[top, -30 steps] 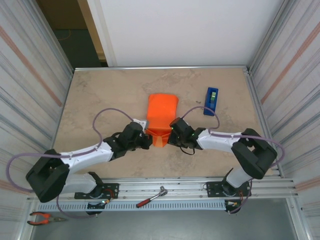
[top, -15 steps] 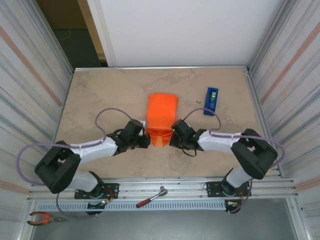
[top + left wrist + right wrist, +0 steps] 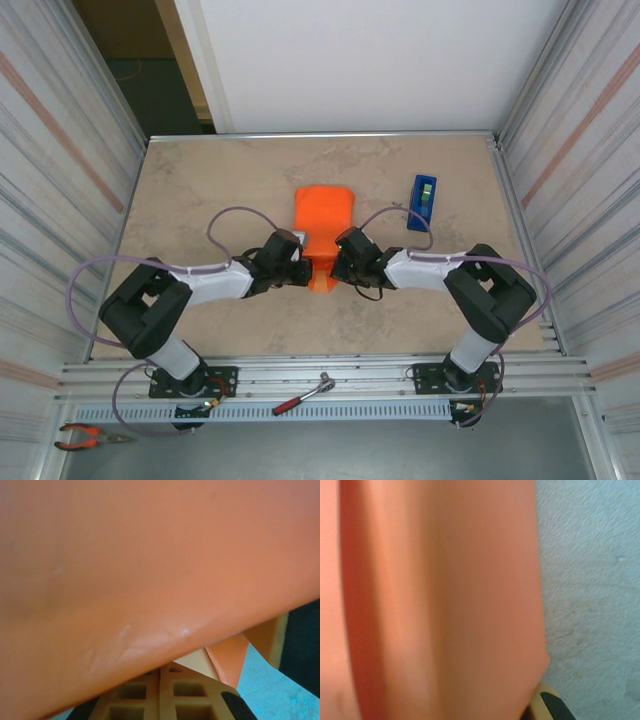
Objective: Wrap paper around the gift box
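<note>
1. Left arm: stretched low across the mottled beige surface, elbow bent and forearm pointing inward. The left claw is clenched, its tan pads meeting edge to edge against the near end of the thin bright orange paper sheet.
2. Right arm: mirrors it from the other side. The right claw is likewise clenched and butts against the same near end. Whether either claw nips the paper cannot be told.
3. The paper lies folded into a bundle, running from between the two claws away from the arm bases.
4. Change from a second ago: both claws have advanced away from the bases and drawn closer together, and the left elbow has swung well inward.
5. Surroundings: a blue tape dispenser stands beyond and outboard of the right claw, well apart. A red-handled ratchet wrench rests on the aluminium rail behind both claws. Corrugated metal walls flank the surface.
</note>
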